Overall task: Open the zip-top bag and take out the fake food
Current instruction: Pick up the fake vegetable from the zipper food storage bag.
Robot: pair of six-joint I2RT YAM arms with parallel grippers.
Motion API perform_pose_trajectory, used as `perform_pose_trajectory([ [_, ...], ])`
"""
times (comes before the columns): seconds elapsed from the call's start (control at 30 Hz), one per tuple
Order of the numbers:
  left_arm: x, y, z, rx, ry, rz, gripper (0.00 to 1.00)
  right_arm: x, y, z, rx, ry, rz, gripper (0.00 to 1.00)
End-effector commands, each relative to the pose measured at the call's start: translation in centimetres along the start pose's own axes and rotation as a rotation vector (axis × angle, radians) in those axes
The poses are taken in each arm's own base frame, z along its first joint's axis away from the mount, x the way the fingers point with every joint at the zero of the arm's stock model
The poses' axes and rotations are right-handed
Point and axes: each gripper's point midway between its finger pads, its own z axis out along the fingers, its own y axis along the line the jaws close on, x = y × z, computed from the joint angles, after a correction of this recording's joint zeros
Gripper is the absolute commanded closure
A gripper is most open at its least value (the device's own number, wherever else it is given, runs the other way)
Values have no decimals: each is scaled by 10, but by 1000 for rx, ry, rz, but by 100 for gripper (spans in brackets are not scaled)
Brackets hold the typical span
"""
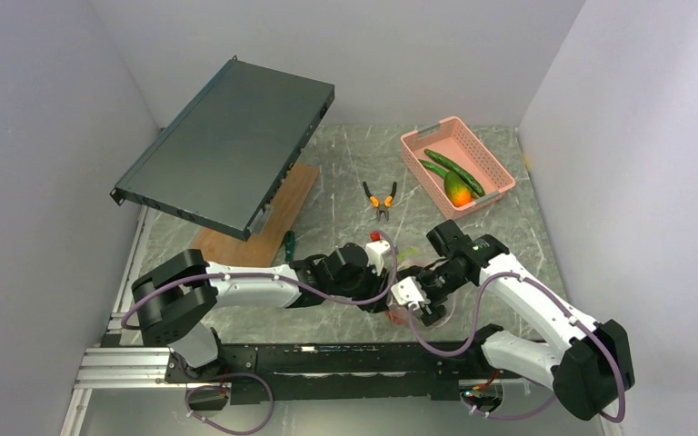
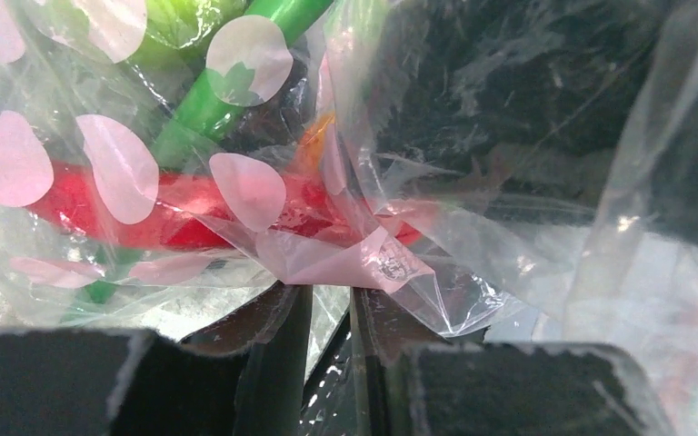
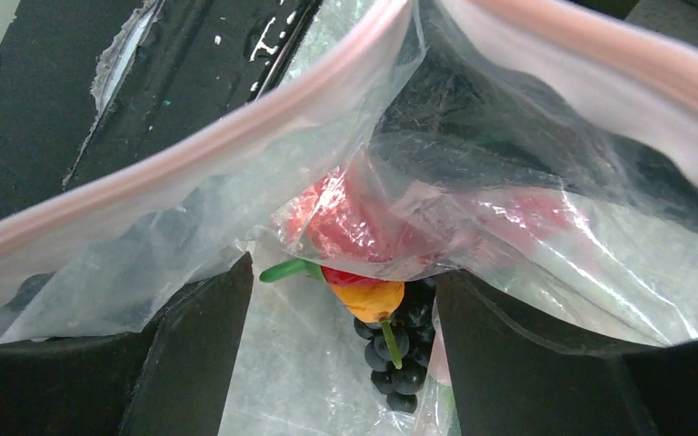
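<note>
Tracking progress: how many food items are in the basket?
3, in the basket: two cucumbers lying side by side, a mango at their near end. Smaller ones could be hidden.

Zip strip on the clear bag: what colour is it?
Pale pink. The zip strip shows best in the right wrist view.

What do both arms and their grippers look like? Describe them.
The left arm and right arm have white tubular links joined by bulky black joint housings, each trailed by a looping purple cable. The left gripper and right gripper have matte black, blocky fingers with scuffed edges.
</note>
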Motion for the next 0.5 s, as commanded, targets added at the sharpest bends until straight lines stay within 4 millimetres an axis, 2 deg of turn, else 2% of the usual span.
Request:
perform_pose_trajectory([
  [0.0, -33, -30, 4, 99, -85, 13, 74, -10, -13, -3, 60, -30, 26, 23],
  [0.2, -36, -33, 8, 114, -87, 5, 74, -11, -18, -6, 92, -28, 104, 20],
  [0.3, -37, -34, 10, 122, -90, 3, 74, -5, -21, -5, 112, -5, 125, 20],
  [0.47, -36, -34, 10, 124, -88, 0, 74, 5, -23, -6, 150, 43, 149, 30],
])
